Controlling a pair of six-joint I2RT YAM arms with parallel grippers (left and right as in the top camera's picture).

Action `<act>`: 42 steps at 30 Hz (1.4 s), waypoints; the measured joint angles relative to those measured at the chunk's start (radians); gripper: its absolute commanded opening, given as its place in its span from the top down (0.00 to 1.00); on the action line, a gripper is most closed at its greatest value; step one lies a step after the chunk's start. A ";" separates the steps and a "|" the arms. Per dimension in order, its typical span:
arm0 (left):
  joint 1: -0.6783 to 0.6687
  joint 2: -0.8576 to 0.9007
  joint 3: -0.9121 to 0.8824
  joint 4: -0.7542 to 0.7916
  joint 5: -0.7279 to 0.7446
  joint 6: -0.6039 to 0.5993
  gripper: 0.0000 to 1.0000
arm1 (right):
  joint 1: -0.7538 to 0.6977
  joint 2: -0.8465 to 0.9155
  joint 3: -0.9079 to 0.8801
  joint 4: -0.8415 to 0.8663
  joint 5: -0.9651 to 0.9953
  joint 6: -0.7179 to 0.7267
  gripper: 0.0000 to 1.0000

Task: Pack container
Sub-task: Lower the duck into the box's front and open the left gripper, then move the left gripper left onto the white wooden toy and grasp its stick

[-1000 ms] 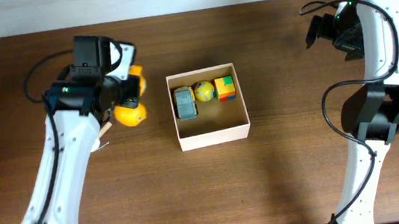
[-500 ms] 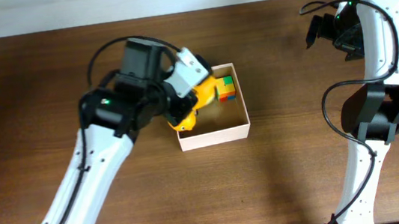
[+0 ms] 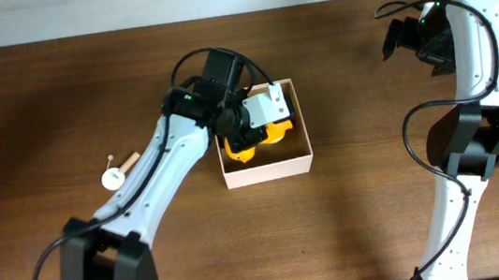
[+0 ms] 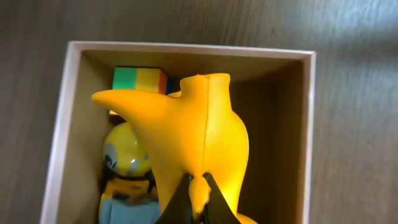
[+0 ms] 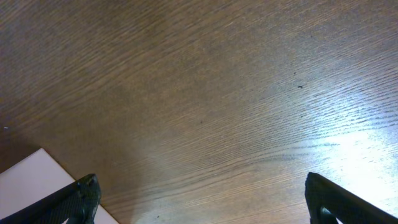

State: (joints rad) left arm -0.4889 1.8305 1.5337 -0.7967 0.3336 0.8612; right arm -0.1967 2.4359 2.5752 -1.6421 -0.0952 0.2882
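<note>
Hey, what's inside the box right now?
In the box: a multicoloured cube, a yellow ball and part of a blue-grey toy along one wall. The left gripper holds a yellow toy over the middle, hiding the floor beneath it.

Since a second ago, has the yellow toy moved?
Yes. The yellow toy went right, from above the table left of the container to over its inside, pinched in the left fingers.
</note>
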 measured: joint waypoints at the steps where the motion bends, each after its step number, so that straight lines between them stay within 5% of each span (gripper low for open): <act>1: 0.000 0.013 0.000 0.006 0.000 0.003 0.98 | 0.000 0.000 0.000 0.000 0.000 0.000 0.01; 5: 0.000 0.056 0.000 0.014 0.000 0.011 0.98 | 0.000 0.000 0.000 0.000 0.000 0.000 0.01; 6: 0.000 0.060 0.000 0.012 0.000 0.012 0.90 | 0.000 0.000 0.000 0.000 0.000 0.000 0.01; 7: 0.000 0.062 0.000 0.008 0.000 0.012 0.62 | 0.000 0.000 0.000 0.000 0.000 0.000 0.01; 8: 0.000 0.063 0.000 0.003 0.000 0.011 0.45 | 0.000 0.000 0.000 0.000 0.000 0.000 0.01; 9: 0.000 0.063 0.000 -0.003 0.000 0.016 0.43 | 0.000 0.000 0.000 0.000 0.000 0.000 0.01; 23: 0.002 -0.036 0.003 -0.011 -0.016 -0.096 0.27 | 0.000 0.000 0.000 0.000 0.000 0.000 0.01; 30: 0.128 -0.174 0.053 -0.082 -0.255 -0.499 0.05 | 0.000 0.000 0.000 0.000 0.000 0.000 0.01; 36: 0.360 -0.196 0.049 -0.295 -0.370 -0.811 0.05 | 0.000 0.000 0.000 0.000 0.000 0.000 0.01; 42: 0.485 -0.196 -0.067 -0.318 -0.396 -0.928 0.05 | 0.000 0.000 0.000 0.000 0.000 0.000 0.01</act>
State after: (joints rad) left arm -0.0036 1.6344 1.4666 -1.1149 -0.0620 -0.0666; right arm -0.1967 2.4359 2.5752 -1.6417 -0.0952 0.2882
